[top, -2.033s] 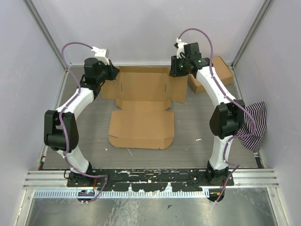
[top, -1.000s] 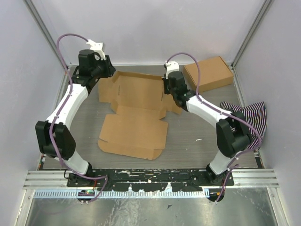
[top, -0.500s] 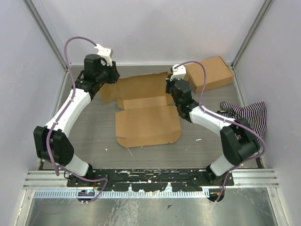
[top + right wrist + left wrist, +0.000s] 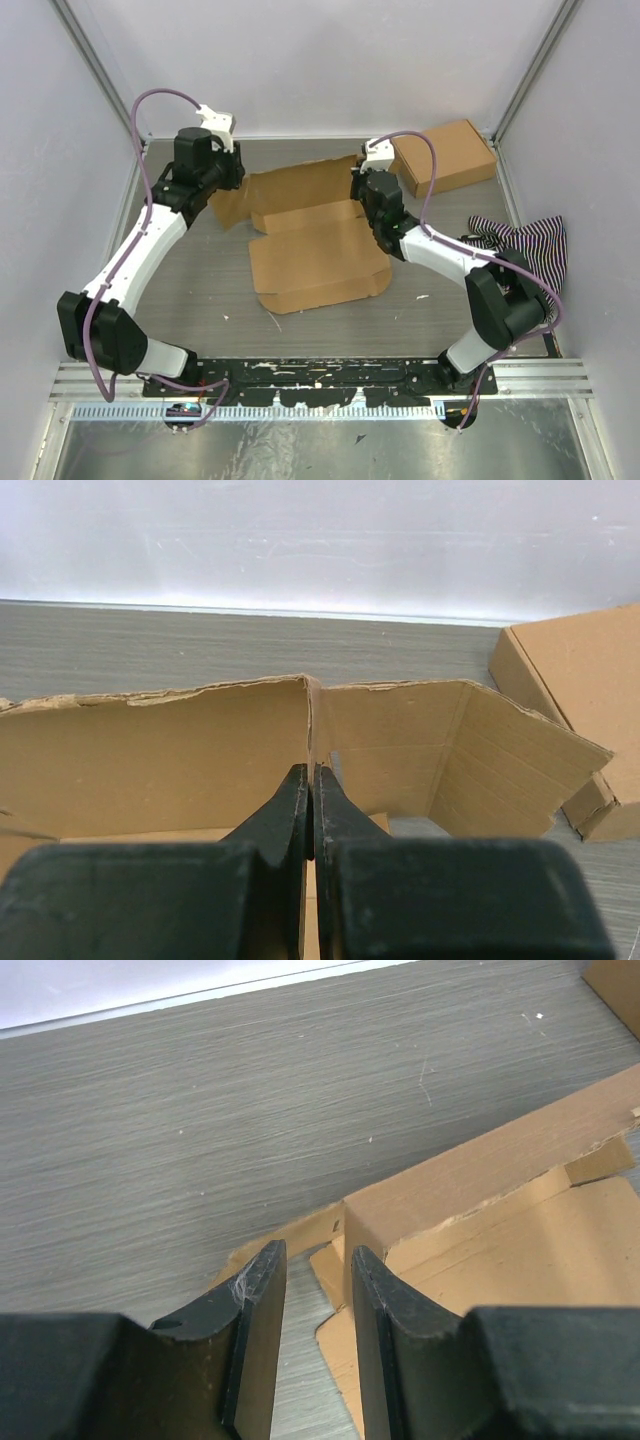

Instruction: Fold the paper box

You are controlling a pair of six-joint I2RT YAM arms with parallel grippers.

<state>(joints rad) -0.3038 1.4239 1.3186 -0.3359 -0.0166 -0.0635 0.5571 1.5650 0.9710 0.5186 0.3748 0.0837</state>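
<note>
Left gripper [image 4: 230,182] sits at the far-left corner of the box [image 4: 318,262], wrist angled down at the table [image 4: 190,290]. In the left wrist view its fingers [image 4: 255,1305] are parted by a narrow gap, with bare table visible between them. The box corner [image 4: 345,1222] stands just past the tips. Nothing is visibly clamped, and contact with the cardboard can't be confirmed.

The box lies mid-table between the two arms, skewed a little. Its near panel is flat on the table. The rear panel [image 4: 300,185] is lifted off the surface and leans up along its crease. The left flap [image 4: 226,208] is raised with it.

Right gripper [image 4: 366,192] is on the right end of the rear panel. In the right wrist view the fingers [image 4: 290,810] are pinched tight on the panel's top edge, right at a vertical crease, with cardboard standing on both sides. Right of the pinch a side flap [image 4: 480,770] angles in toward the camera.

The carton [image 4: 443,155] is in the far-right corner, just beside the raised panel's right end but apart from it. The striped cloth [image 4: 537,245] is draped at the right edge, behind the right arm's elbow.
</note>
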